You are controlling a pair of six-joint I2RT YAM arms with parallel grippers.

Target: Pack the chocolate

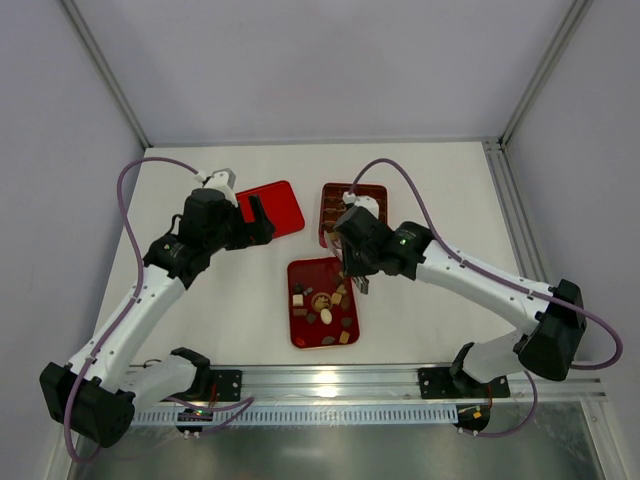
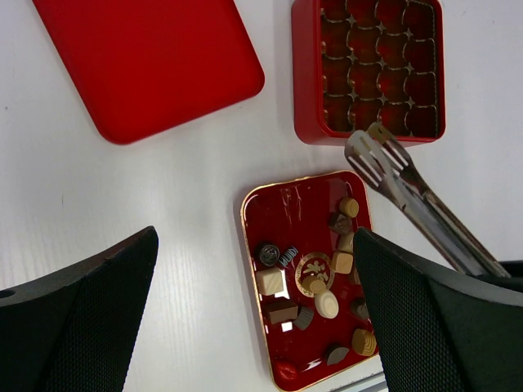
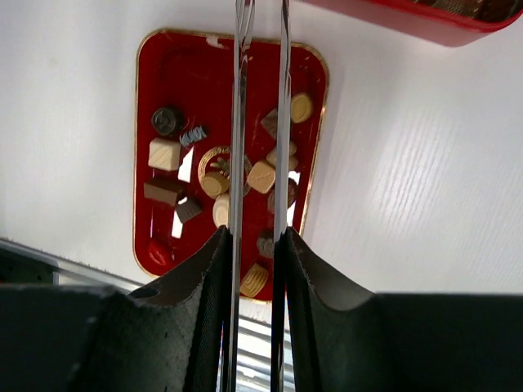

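Several small chocolates point(image 1: 326, 316), dark brown, tan and cream, lie loose on a flat red gold-rimmed tray point(image 1: 303, 270). They also show in the left wrist view point(image 2: 326, 305) and the right wrist view point(image 3: 261, 176). My right gripper point(image 1: 352, 262) point(image 3: 255, 237) is shut on metal tongs point(image 3: 237, 122) above the tray. The tong tips point(image 2: 368, 147) sit near the front edge of the red grid box point(image 1: 350, 212), and I see no piece between them. My left gripper point(image 1: 257, 216) point(image 2: 255, 237) is open and empty, high over the table left of the tray.
A flat red lid point(image 1: 272, 207) point(image 2: 147, 65) lies at the back left, under my left gripper. The grid box point(image 2: 368, 69) stands behind the tray, its brown compartments mostly bare. A metal rail point(image 1: 350, 380) runs along the near table edge.
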